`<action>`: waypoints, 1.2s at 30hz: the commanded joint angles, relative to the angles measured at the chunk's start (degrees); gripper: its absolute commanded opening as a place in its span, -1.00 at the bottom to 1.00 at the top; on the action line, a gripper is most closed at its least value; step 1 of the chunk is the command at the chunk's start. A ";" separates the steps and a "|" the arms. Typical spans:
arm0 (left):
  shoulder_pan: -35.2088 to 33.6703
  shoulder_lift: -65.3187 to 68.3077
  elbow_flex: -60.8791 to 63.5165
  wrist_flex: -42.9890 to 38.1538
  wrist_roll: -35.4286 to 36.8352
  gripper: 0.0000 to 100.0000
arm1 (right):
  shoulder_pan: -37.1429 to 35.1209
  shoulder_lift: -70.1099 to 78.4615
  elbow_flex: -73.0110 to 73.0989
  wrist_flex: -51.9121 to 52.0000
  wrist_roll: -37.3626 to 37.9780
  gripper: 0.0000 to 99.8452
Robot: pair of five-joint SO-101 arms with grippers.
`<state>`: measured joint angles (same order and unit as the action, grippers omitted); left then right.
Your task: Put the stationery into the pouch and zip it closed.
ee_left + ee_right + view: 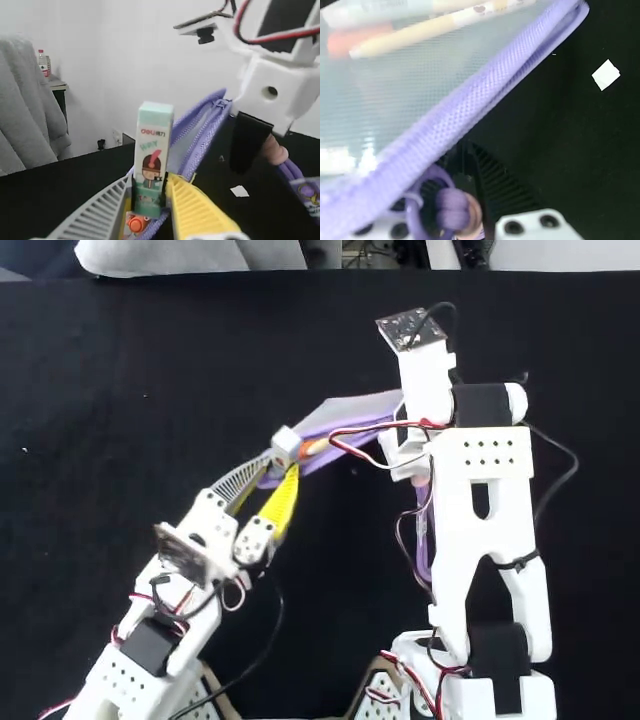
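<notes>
Black table (120, 390) | one pouch (345, 415) — right fingers (247, 140) clamp it | one eraser (152, 150) — left fingers (195, 210) pinch it

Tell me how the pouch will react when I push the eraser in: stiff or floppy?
Probably floppy: the pouch has a thin mesh fabric wall. It may swing away, since the right hand grips just one end.

On the black table (120, 360) lies a small white paper scrap (606, 74). Beyond the table's far edge hangs a grey garment (25, 115) and, beside it, stands a small bottle (44, 62), with a white wall (125, 50) behind the table.
</notes>
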<state>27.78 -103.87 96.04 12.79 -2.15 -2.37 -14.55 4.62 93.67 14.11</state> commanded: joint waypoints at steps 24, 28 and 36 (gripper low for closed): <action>-8.13 6.59 -6.11 0.44 -5.36 -0.69 | 0.00 -1.27 -1.63 -0.79 -0.53 -0.98; -14.20 6.68 -17.45 11.16 3.43 -0.69 | 0.00 -1.36 -2.77 -0.79 -2.64 -0.98; -29.32 6.77 -25.19 22.07 16.53 -0.69 | -0.35 -1.27 -8.75 -0.53 -7.12 -0.98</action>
<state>2.64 -96.92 74.95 32.92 10.77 -2.29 -14.55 -0.13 93.67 8.04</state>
